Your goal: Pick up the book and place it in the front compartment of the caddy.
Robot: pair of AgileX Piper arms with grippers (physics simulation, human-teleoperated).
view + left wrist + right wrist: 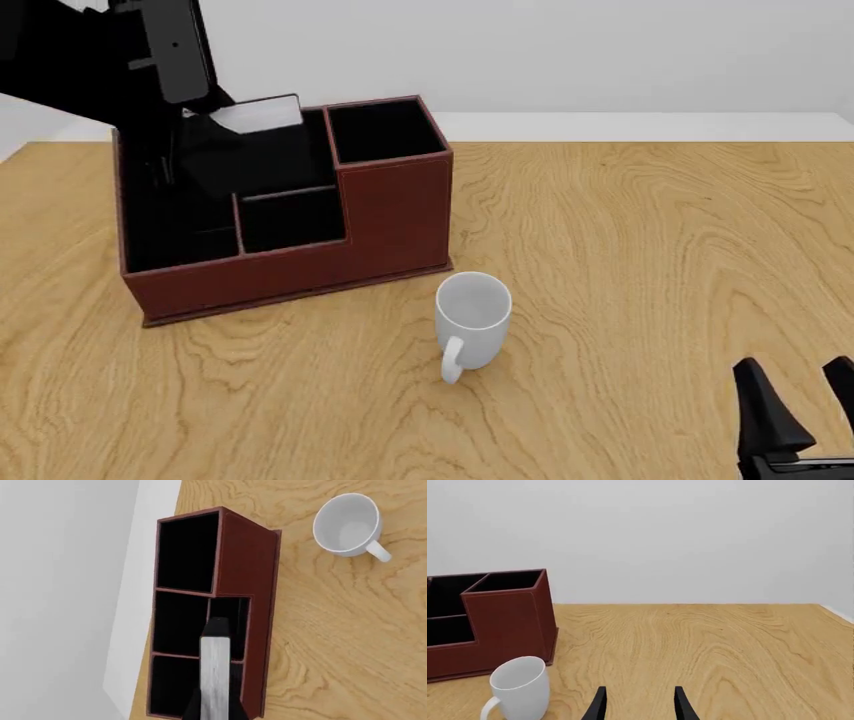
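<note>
The reddish-brown caddy (395, 222) stands at the table's back left; it also shows in the left wrist view (247, 575) and the right wrist view (508, 621). My left gripper (200, 128) is shut on the black book (258, 115), held edge-up with its white page edges (215, 675) showing. The book hangs over the caddy's interior, its lower end above the divider by the small low compartment (288, 216). I cannot tell whether it touches the caddy. My right gripper (801, 400) is open and empty near the front right, and also shows in the right wrist view (639, 702).
A white mug (473, 316) stands just in front of the caddy's right end, handle toward me; it also shows in the left wrist view (347, 525) and the right wrist view (520, 687). The caddy's tall compartment (386, 130) rises at its back right. The table's back edge meets a white wall.
</note>
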